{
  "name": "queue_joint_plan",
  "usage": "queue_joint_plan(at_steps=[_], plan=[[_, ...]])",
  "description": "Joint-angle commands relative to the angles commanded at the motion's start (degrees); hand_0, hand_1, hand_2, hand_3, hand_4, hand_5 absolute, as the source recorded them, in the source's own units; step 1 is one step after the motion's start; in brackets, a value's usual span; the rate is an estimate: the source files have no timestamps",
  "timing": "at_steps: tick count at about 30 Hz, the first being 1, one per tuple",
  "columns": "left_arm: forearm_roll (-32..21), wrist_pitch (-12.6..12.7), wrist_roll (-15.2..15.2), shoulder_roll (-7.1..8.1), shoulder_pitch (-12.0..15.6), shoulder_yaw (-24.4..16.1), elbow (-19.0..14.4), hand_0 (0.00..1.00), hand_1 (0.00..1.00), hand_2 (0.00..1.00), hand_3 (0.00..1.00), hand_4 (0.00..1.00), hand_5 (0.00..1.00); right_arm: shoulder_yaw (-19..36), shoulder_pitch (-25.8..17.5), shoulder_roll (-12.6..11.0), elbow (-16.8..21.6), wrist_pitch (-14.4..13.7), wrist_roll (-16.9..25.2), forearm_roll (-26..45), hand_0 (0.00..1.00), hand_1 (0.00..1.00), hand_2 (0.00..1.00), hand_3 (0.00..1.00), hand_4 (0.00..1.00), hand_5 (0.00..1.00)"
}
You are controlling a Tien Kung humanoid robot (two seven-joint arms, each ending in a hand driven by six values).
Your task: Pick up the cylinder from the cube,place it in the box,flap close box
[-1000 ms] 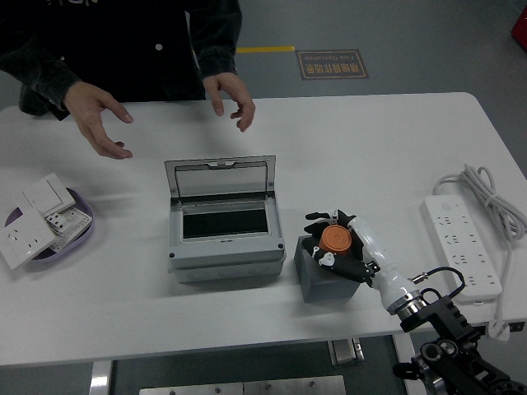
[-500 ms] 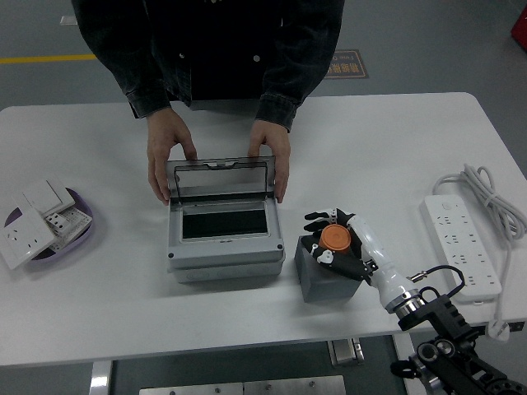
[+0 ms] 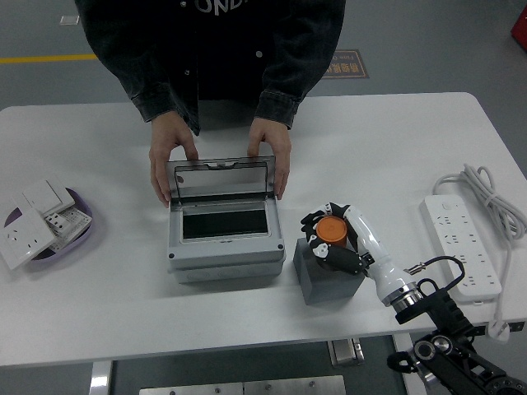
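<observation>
Right hand (image 3: 336, 239), white-shelled with black fingers, is curled around the smooth orange cylinder (image 3: 332, 230) above the matte dark-grey cube (image 3: 326, 274); against 0.5 s ago the cylinder sits slightly higher. Grey plastic box (image 3: 224, 244), hinged clear lid upright, is gripped at both rear corners by the person's hands (image 3: 270, 152), unchanged. No legible print on task items.

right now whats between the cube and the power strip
In the head view, only the right hand and its forearm on the cylinder; past them, bare table from cube to power strip.
</observation>
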Motion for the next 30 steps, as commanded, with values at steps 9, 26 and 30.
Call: queue_joint_plan(at_steps=[9,26,30], plan=[[0.3,0.1,0.3,-0.14,0.2,-0.5,0.0,0.640,0.669,0.596,0.662,0.706,0.290,-2.8,6.0,1.2,0.5,0.1,-3.9,-2.5,0.290,0.244,0.296,0.282,0.002,0.002],[2.0,0.0,1.1,0.25,-0.4,-1.3,0.0,0.640,0.669,0.597,0.665,0.719,0.305,-17.3,26.7,13.2,-5.5,8.7,-24.6,-29.4,0.220,0.223,0.277,0.269,0.002,0.002],[2.1,0.0,1.2,0.37,-0.4,-1.4,0.0,0.640,0.669,0.598,0.666,0.723,0.310,-18.3,29.7,14.0,-6.8,11.5,-27.9,-35.1,0.243,0.229,0.276,0.271,0.002,0.002]])
